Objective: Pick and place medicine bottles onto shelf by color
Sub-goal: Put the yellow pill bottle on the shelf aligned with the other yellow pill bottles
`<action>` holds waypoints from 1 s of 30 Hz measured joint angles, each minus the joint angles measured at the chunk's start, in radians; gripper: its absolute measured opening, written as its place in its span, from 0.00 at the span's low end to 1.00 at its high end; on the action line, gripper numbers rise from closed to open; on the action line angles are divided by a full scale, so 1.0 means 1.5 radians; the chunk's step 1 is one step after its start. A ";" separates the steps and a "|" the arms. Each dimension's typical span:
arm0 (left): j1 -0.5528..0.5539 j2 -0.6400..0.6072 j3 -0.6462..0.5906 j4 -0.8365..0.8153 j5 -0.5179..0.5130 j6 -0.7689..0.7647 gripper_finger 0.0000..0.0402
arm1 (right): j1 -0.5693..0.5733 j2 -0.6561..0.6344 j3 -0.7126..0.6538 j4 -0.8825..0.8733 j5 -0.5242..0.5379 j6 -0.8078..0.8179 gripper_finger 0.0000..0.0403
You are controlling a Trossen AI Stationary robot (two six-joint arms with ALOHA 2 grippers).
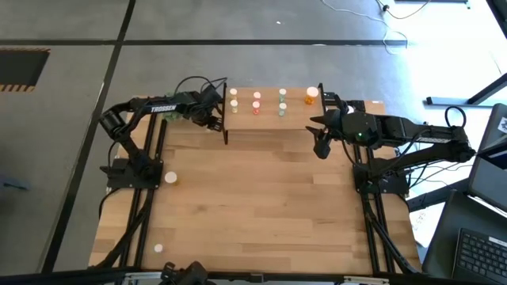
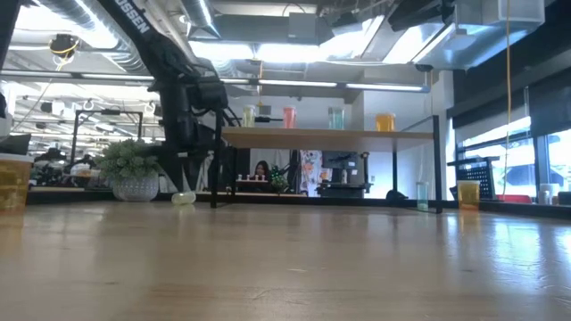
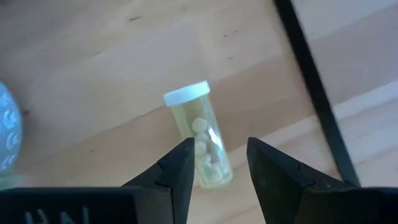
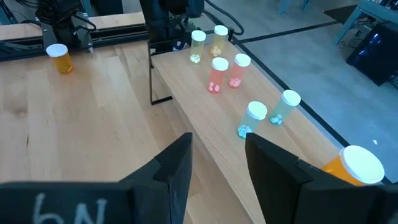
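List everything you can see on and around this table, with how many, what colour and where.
shelf: one, light wood on black legs, far middle of the table
yellow bottles: two, standing at the shelf's left end
pink-red bottles: two, on the shelf beside the yellow pair
green bottles: two, on the shelf, next along
large orange bottle: one, at the shelf's right end
lying yellow bottle: one, on the table left of the shelf
orange bottle: one, standing on the table's left side
plant: one, green, pale pot, far left
left gripper: open, over the lying yellow bottle
right gripper: open, empty, right of the shelf
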 joint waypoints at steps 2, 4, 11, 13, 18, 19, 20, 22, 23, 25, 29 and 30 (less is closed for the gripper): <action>0.000 0.000 0.000 -0.005 -0.003 -0.001 0.35 | 0.000 0.000 0.000 0.000 0.000 0.001 0.38; 0.000 0.000 0.000 -0.006 -0.007 -0.001 0.35 | 0.000 0.000 0.000 0.000 0.000 0.000 0.38; 0.000 0.000 0.000 -0.013 -0.009 -0.004 0.35 | 0.000 0.000 0.000 0.000 0.000 0.000 0.38; 0.000 0.000 0.000 -0.013 -0.016 -0.004 0.35 | 0.000 0.000 0.000 0.000 0.000 0.000 0.38; -0.005 0.023 0.000 -0.009 -0.020 -0.005 0.35 | 0.000 0.000 0.000 0.000 0.000 0.000 0.38; -0.007 0.028 0.000 -0.003 -0.018 -0.005 0.35 | 0.000 0.000 0.000 0.000 0.000 0.000 0.38; -0.009 0.034 0.000 0.002 -0.013 -0.005 0.35 | 0.000 0.000 0.000 0.000 0.000 0.000 0.38; -0.010 0.043 0.000 0.003 -0.007 -0.005 0.35 | 0.000 0.000 0.000 0.000 0.000 0.001 0.38; -0.010 0.044 0.000 0.008 -0.007 -0.005 0.35 | 0.000 0.000 0.000 0.000 0.000 0.000 0.38; -0.010 0.046 0.000 0.014 -0.005 -0.001 0.35 | 0.000 0.000 0.000 0.000 0.000 0.000 0.38; -0.010 0.046 0.000 0.013 -0.006 0.016 0.35 | 0.000 0.000 0.000 0.000 0.000 0.000 0.38; -0.010 0.046 0.000 0.012 -0.006 0.017 0.35 | 0.000 0.000 0.000 0.000 0.000 0.000 0.38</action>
